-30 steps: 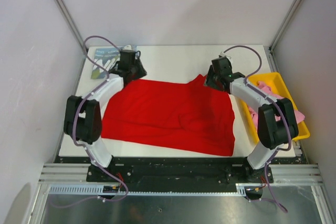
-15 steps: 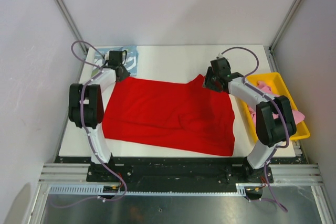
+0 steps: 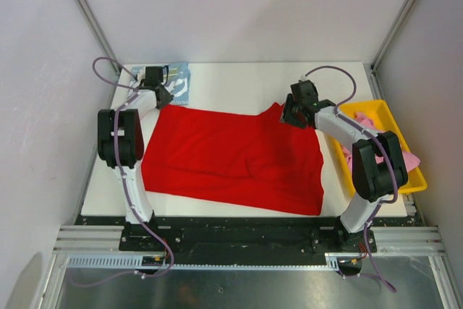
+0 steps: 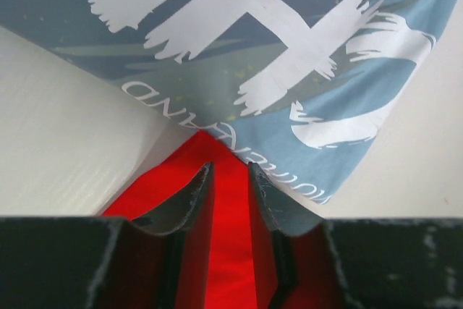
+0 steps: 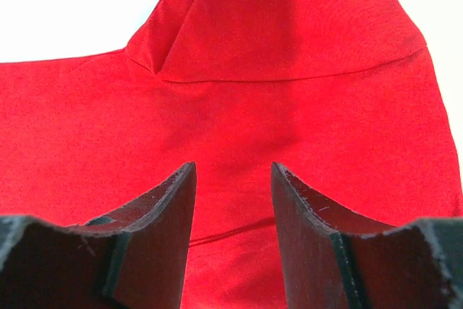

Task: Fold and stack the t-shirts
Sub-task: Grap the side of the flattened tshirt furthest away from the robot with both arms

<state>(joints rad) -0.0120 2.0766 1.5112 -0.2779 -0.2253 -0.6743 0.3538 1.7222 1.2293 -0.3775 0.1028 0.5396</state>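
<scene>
The red t-shirt (image 3: 231,157) lies spread plain side up across the table. My left gripper (image 3: 162,98) is at its far left corner, jaws nearly together with a strip of red cloth (image 4: 217,151) lying below them (image 4: 230,168). The corner lies against the folded blue t-shirt (image 3: 179,86) with white letters (image 4: 289,48). My right gripper (image 3: 291,116) is open over the red shirt's far right sleeve (image 5: 289,70), jaws apart above flat cloth (image 5: 231,168). The pink t-shirt (image 3: 362,132) lies bunched in the tray.
The yellow plastic tray (image 3: 416,179) stands along the table's right edge. White table (image 3: 239,85) shows behind the red shirt. Frame posts and grey walls close in both sides.
My left gripper has moved left and slightly back, reaching the red shirt's far left corner. The right gripper has barely moved.
</scene>
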